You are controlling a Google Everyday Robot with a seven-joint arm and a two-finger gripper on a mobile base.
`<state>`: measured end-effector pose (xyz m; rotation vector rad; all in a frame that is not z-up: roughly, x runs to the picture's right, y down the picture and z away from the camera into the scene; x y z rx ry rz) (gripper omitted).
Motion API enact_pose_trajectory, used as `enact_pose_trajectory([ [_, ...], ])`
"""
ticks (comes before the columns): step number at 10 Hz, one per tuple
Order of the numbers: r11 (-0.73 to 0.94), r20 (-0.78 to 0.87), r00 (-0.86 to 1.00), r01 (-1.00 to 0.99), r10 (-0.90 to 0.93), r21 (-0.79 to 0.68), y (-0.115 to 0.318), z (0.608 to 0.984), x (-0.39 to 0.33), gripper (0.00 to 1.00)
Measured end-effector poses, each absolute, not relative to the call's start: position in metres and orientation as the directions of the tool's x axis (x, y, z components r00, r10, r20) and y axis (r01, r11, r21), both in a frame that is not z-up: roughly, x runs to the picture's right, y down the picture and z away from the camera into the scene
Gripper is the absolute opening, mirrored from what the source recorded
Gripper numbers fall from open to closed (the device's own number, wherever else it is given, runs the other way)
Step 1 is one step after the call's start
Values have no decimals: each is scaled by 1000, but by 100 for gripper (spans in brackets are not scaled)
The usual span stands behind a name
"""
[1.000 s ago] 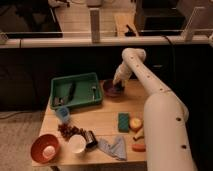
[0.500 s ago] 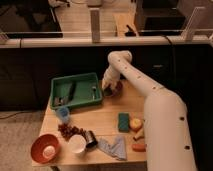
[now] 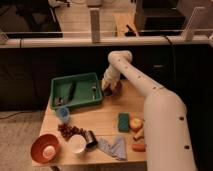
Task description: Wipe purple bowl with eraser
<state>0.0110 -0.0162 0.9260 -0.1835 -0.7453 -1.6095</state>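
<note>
Claw (image 3: 107,90) sits low on the purple bowl (image 3: 117,88) near the middle of the frame; whether it grips anything I cannot tell, so wiping seems underway, not finished.

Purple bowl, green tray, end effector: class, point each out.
purple bowl (image 3: 118,88), camera view, its right rim.
green tray (image 3: 75,78), camera view, its far rim.
end effector (image 3: 108,90), camera view, its tip at the purple bowl's left edge.
</note>
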Motion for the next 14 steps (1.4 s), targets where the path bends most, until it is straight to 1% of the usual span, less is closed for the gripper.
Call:
enact_pose_trajectory([
  [2, 24, 518, -164, 941, -839, 337, -24, 933, 20, 0],
  [8, 192, 539, 41, 955, -841, 226, -48, 950, 96, 0],
  [11, 191, 541, 52, 960, -840, 204, -50, 951, 97, 0],
  [14, 173, 538, 25, 958, -842, 227, -50, 946, 93, 0],
])
